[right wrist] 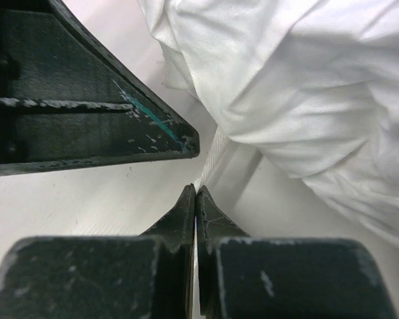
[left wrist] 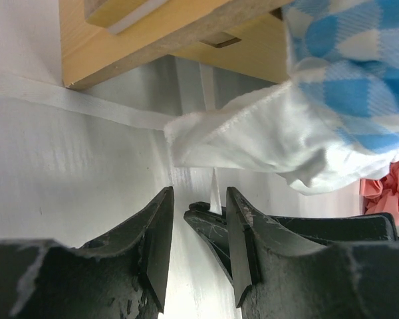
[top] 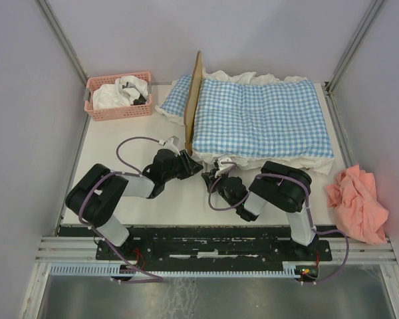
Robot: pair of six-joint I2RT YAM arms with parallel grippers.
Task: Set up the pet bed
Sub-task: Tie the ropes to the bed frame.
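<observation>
Right jaws: clenched on a thin white tie (right wrist: pixel 211 159) that runs up under the bedding's frill.
Left jaws: released, standing either side of that same tie and just beside the right tips, not pinching it.
Pet bed (top: pixel 195 90): at the back of the desk (top: pixel 133 129) under checked bedding (top: pixel 259 113), with its near corner just beyond the jaws.
Risk, slip: the narrow tie may slide out if it is pulled before the left jaws close.
Risk, knock: tips this close could clash.
Risk, tug: a hard pull could drag the bedding off the frame.
</observation>
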